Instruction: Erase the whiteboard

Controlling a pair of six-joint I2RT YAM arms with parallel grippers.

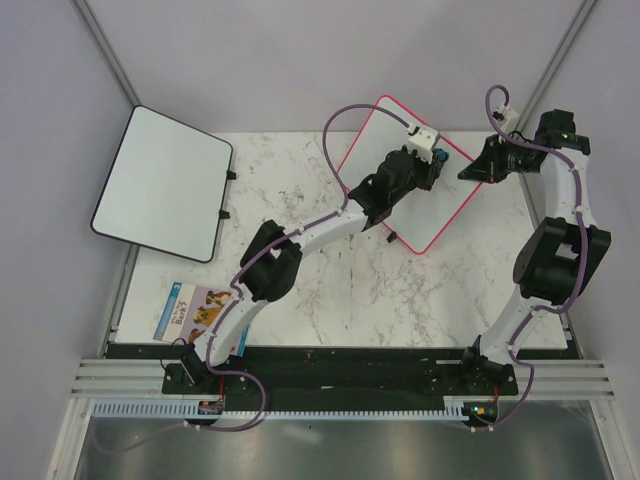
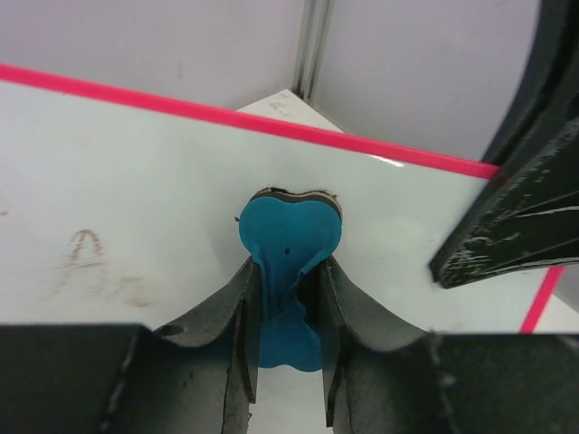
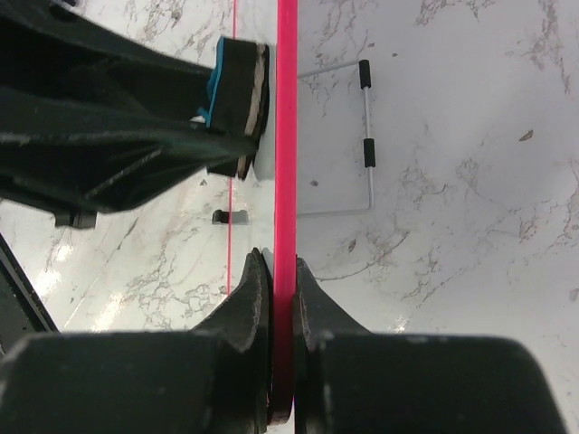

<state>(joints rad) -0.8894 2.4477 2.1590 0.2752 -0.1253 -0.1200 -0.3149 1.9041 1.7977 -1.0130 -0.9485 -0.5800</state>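
Scuffed left end effector (image 2: 288,282) pinches blue eraser (image 2: 288,231) against glossy whiteboard (image 2: 136,181).

1. A white rectangular board with a black frame and rounded corners (image 1: 165,185) lies tilted at the far left. It hangs over the left edge of the white, grey-veined marble bench (image 1: 340,290).
2. A small printed card with a blue edge and brown pictures (image 1: 193,311) lies flat at the bench's near-left corner, just in front of that board.

left arm (image 1: 320,232): stretched forward, jaws clamped | right arm (image 1: 572,195): bent, jaws clamped
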